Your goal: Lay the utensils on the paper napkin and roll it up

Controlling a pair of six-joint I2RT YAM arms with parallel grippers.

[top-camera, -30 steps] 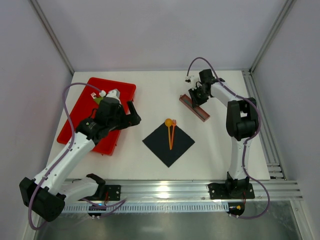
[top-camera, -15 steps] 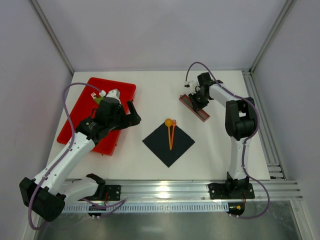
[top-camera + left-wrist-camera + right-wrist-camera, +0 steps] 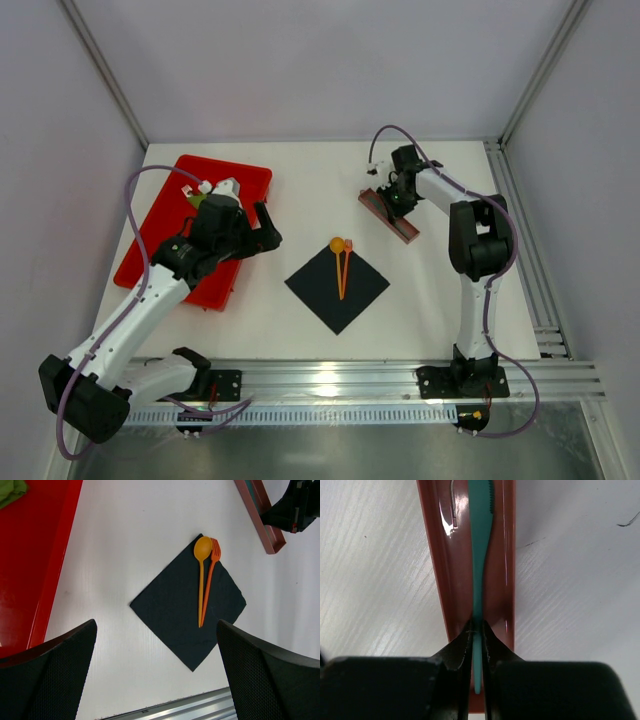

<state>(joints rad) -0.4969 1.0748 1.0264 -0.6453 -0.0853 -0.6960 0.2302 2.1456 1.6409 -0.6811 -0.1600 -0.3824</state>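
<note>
Settling lower into the brown tray (image 3: 437,580) than a second ago, pinching the teal knife (image 3: 480,545) in the right end effector (image 3: 478,628); ideally lifting straight, clearing the walls, keeping the left end effector (image 3: 155,625) spread.

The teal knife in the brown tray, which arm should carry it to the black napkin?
The right. The right gripper is pinched on the teal knife inside the brown tray. The left gripper hangs open by the red tray, across the black napkin from the knife.

Pale grey walls (image 3: 320,70) enclose a white table (image 3: 300,190) with aluminium rail (image 3: 340,372)
</note>
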